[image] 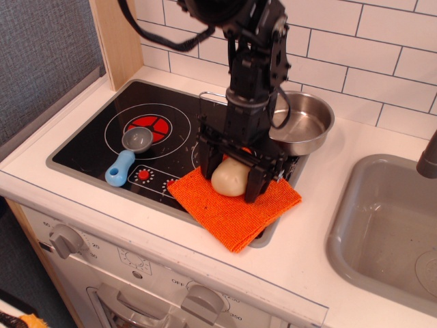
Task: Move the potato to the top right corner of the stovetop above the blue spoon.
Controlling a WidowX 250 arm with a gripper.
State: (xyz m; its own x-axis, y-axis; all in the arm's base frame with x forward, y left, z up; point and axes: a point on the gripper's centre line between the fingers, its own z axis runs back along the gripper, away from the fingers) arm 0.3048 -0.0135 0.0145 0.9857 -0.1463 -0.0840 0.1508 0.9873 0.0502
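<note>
The pale beige potato (228,179) lies on an orange cloth (229,212) at the front right of the black stovetop (92,143). My gripper (231,183) is low over the potato, with one black finger on each side of it. The jaws look open, and the fingertips reach down to the cloth. The blue spoon (125,159) lies on the stovetop's front left, its grey bowl beside the red burner mark.
A steel pot (304,123) stands at the stovetop's back right corner, just behind my arm. A grey sink (386,229) is at the right. A wooden panel (116,37) and the white tiled wall bound the back. Oven knobs (65,239) are below the front edge.
</note>
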